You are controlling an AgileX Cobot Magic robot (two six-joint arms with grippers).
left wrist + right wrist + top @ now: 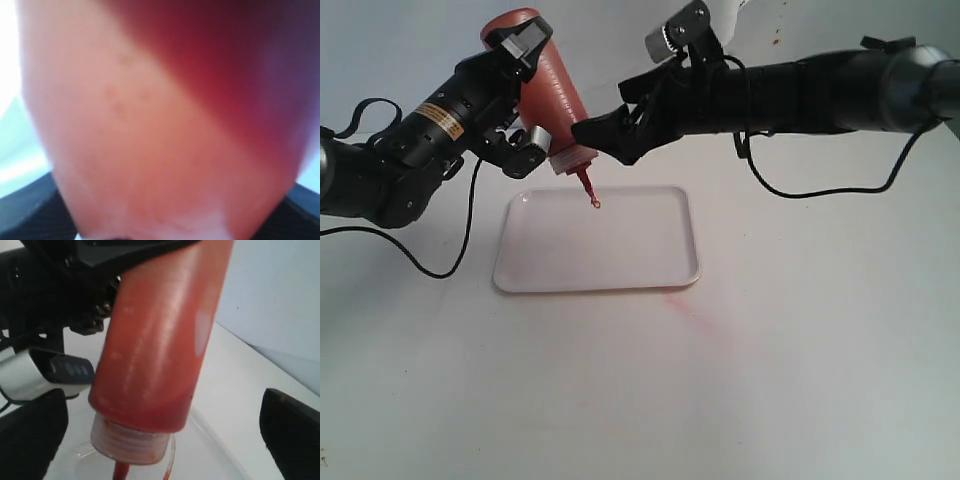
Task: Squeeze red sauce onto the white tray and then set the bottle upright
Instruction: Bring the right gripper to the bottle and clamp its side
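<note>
while left tool point(534, 95) grips bottle point(560, 105) above white tray point(620, 250) on pale table point(800, 350), right tool point(600, 135) gapes.

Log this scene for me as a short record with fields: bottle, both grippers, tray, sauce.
bottle: upside down, nozzle above tray
left gripper: shut on bottle body
right gripper: open, fingers flanking bottle neck
white tray: flat on table
red sauce: drop at nozzle tip; none visible on tray
</note>
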